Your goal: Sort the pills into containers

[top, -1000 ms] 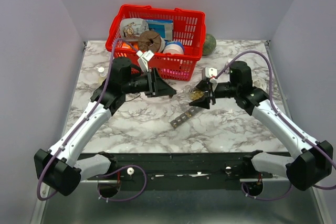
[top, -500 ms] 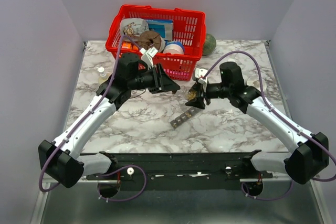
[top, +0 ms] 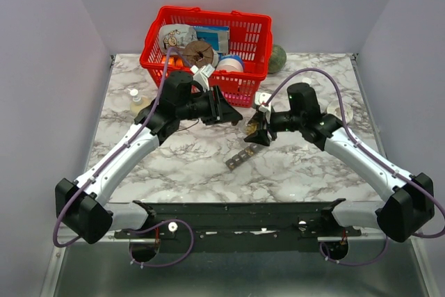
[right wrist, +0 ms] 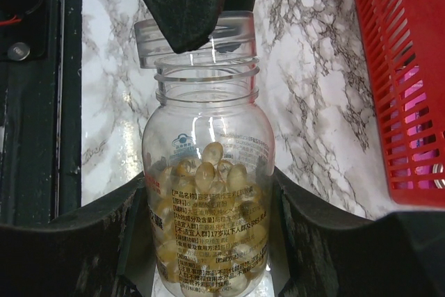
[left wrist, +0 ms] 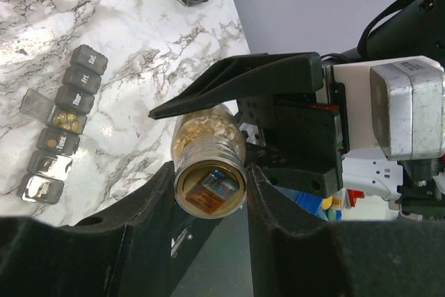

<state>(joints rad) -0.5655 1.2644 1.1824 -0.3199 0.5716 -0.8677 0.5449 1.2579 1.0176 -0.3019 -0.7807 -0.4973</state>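
Pills sit in the bottle the right gripper holds; the left gripper pinches its lid; this looks like closing; next, screw the lid carefully onto the bottle.

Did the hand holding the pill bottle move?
Yes. The right gripper with the bottle slid slightly left, staying just behind the pill box's far end.

Tally: one pill bottle, one clear cap. One containers strip: seven compartments, one lid open. One red basket. One small bottle at frame left; one green round object.
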